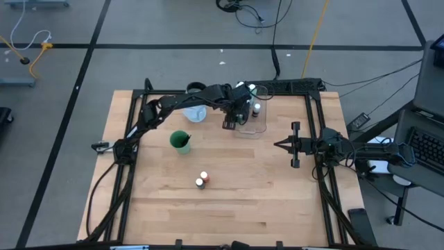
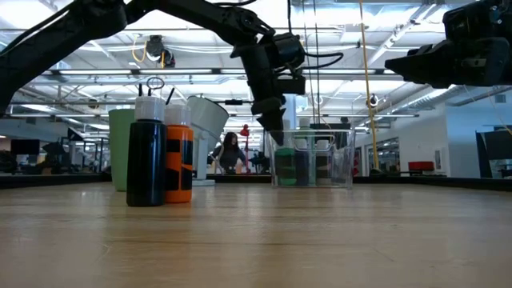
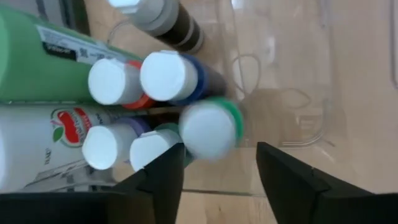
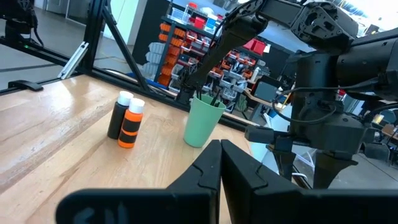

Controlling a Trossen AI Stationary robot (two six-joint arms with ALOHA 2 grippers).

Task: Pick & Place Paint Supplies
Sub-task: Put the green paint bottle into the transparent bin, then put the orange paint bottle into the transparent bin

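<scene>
My left gripper point(image 3: 221, 169) is open and points down over the near-left end of the clear tray point(image 1: 254, 129), where several white-capped paint bottles point(image 3: 165, 76) stand beside a tall green bottle point(image 3: 37, 65) and a tall white bottle point(image 3: 34, 140), both standing upright. A green-bodied small bottle point(image 3: 210, 129) sits just beyond the fingertips, blurred. A black bottle point(image 2: 147, 156) and an orange bottle point(image 2: 180, 154) stand on the table. A green cup point(image 1: 180, 142) holds brushes. My right gripper point(image 4: 220, 158) is shut and waits at the table's right side.
A white cup point(image 1: 196, 113) stands left of the tray, near the far edge. The black frame rail point(image 1: 313, 132) runs along the table's right side by the right arm. Bare wood lies between the two loose bottles point(image 1: 202, 180) and the near edge.
</scene>
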